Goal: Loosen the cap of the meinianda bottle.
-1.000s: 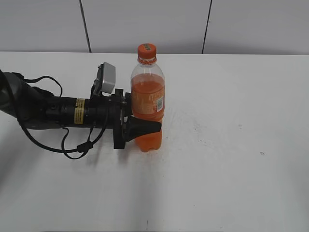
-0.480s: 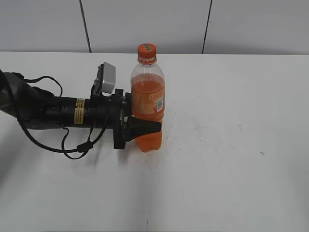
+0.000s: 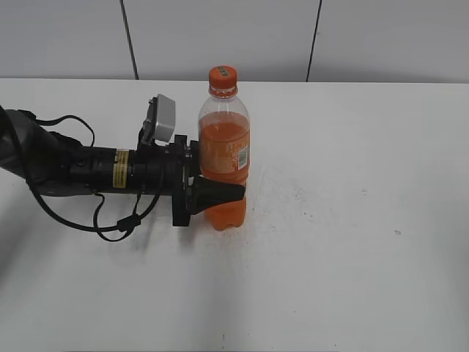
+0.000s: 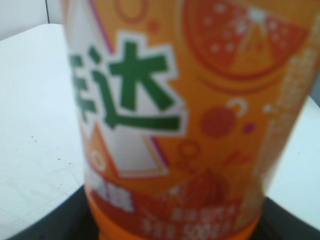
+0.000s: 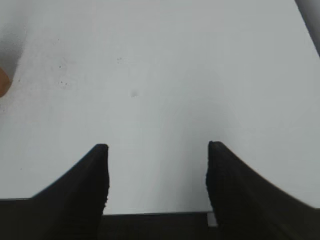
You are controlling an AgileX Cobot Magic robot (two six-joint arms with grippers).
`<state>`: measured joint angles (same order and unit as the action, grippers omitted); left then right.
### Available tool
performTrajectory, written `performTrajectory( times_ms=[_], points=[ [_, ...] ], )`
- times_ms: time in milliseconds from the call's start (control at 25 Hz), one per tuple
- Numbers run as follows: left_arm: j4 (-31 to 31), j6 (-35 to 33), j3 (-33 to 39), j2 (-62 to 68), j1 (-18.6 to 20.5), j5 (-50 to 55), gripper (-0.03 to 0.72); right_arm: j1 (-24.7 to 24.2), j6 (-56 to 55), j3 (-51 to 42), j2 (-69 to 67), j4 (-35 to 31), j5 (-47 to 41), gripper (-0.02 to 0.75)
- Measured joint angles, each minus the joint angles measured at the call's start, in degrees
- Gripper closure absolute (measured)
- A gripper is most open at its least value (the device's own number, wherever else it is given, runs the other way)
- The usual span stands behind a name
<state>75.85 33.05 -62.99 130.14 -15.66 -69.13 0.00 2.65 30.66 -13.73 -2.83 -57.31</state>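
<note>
- Standing upright about halfway back on the tabletop (image 3: 352, 279), left of centre: meinianda bottle (image 3: 224, 158), cap (image 3: 223, 77) still on.
- Left gripper (image 3: 220, 194) fingers pinching the bottle's lower body from the left.
- Right gripper (image 5: 157, 165) fingers spread, over bare tabletop.
- Risk: low grip, so tipping or spinning likely under a twist at the cap.
</note>
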Motion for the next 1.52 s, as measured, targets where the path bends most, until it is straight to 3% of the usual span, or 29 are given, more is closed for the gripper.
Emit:
performTrajectory(
  times_ms=[440,880,1080,1200,1520],
  points=[
    [0.0,0.0,0.0,0.0,0.0,0.0,0.288,0.0,-0.1,15.1,-34.3,-0.1,8.5,0.275],
    [-0.1,0.0,0.0,0.0,0.0,0.0,0.288,0.0,-0.1,38.8,-61.7,-0.4,1.5,0.275],
    [-0.2,0.0,0.0,0.0,0.0,0.0,0.288,0.5,-4.2,48.0,-69.1,-0.9,-8.4,0.275],
    [-0.2,0.0,0.0,0.0,0.0,0.0,0.288,3.3,-9.2,52.5,-71.7,-0.9,-11.4,0.275],
    [-0.3,0.0,0.0,0.0,0.0,0.0,0.288,19.1,-23.2,65.1,-79.0,-0.5,-12.1,0.275]
  ],
)
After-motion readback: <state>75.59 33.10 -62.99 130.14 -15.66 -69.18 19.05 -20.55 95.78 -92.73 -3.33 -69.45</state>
